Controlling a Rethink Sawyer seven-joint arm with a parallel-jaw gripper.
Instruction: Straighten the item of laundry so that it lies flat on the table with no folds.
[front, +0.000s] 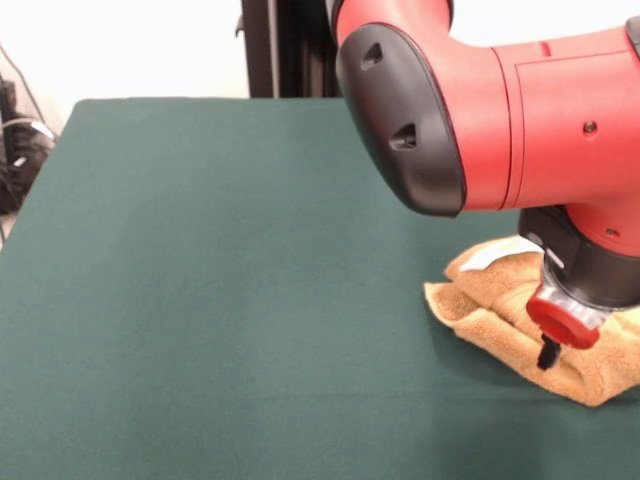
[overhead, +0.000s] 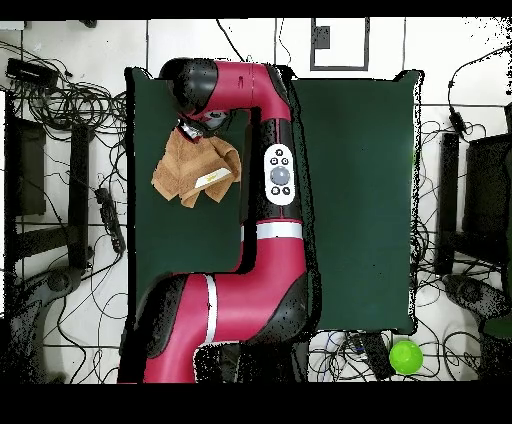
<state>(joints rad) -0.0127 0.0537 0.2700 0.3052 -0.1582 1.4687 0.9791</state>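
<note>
While the claw (front: 548, 352) hangs low over the crumpled golden-orange terry towel (front: 500, 300) lying directly beneath it on the green surface (front: 220, 300) (whether its tips are apart I cannot tell), a shallow pinch might only drag the folds tighter.

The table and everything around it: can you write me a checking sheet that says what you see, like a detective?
Surface: the table is covered in dark green cloth.
Job's things: the orange towel lies crumpled with folds near one edge of the table; its white label shows.
Clutter: nothing seen on the table besides the towel.
Gripper: the gripper is down at the towel; whether it is open or shut cannot be told.
Cables: lots of black cables trail over the floor around the table.
Surroundings: a green ball lies on the floor near one table corner; dark equipment stands beside the table; the robot arm reaches over the table.
</note>
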